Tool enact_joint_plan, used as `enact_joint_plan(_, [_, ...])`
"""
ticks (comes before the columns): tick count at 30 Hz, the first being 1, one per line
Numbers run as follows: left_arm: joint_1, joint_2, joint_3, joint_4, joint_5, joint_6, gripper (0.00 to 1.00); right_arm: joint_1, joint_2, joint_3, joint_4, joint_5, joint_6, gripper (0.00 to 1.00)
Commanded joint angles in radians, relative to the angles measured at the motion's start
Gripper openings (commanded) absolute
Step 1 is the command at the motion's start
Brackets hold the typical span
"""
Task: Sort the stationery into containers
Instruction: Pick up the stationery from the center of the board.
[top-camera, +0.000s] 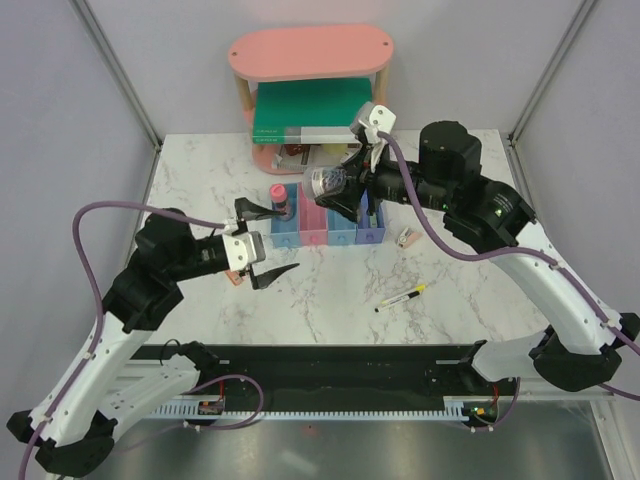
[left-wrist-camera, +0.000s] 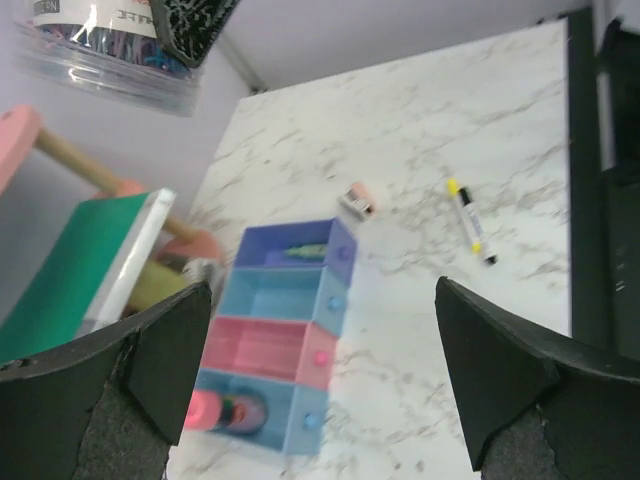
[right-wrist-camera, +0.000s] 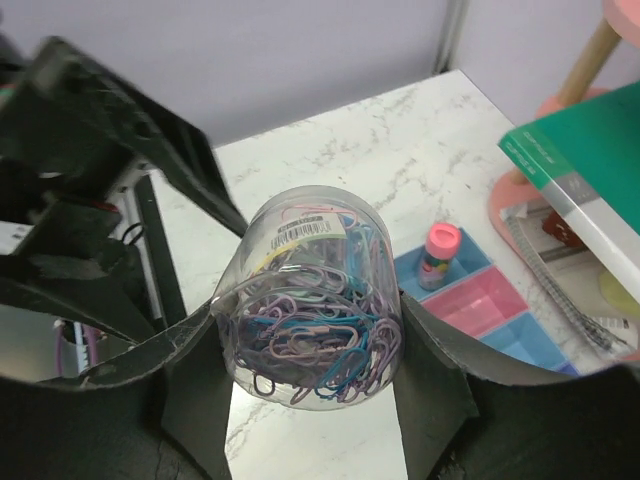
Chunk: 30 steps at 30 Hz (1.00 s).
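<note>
With right gripper (top-camera: 338, 190) jaws pinching clear tub of paper clips (right-wrist-camera: 310, 300) at centre frame, high above bins (top-camera: 313, 237): keep it aloft for the left gripper to take hold of. Move left gripper (top-camera: 265, 243) to the tub, jaws spread wide, empty, from left of the row.

clear tub of coloured clips (right-wrist-camera: 310, 290) aloft near four-bin row (top-camera: 312, 230); yellow-and-black pen (top-camera: 401, 297) lies flat, well apart
</note>
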Motion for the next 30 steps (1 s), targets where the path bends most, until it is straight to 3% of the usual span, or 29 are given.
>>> enact_joint_plan(1, [0.012, 0.126, 0.087, 0.166, 0.264, -0.331, 0.99, 0.010, -0.024, 0.023, 0.008, -0.125, -0.015, 0.10])
enact_joint_plan(8, [0.044, 0.383, 0.285, 0.382, 0.469, -0.690, 0.90, 0.012, -0.034, 0.035, -0.058, -0.175, -0.093, 0.13])
enact_joint_plan(10, [0.057, 0.427, 0.347, 0.407, 0.535, -0.723, 0.88, 0.010, -0.039, 0.038, -0.089, -0.176, -0.123, 0.12])
enact_joint_plan(17, [0.149, 0.475, 0.303, 0.715, 0.670, -1.026, 0.86, 0.012, -0.083, 0.033, -0.103, -0.139, -0.172, 0.08])
enact_joint_plan(25, [0.186, 0.454, 0.242, 0.855, 0.686, -1.118, 0.83, -0.019, -0.113, 0.003, -0.045, -0.107, -0.155, 0.06])
enact_joint_plan(30, [0.203, 0.435, 0.216, 0.883, 0.657, -1.141, 0.83, -0.069, -0.137, -0.046, 0.067, -0.161, -0.009, 0.06])
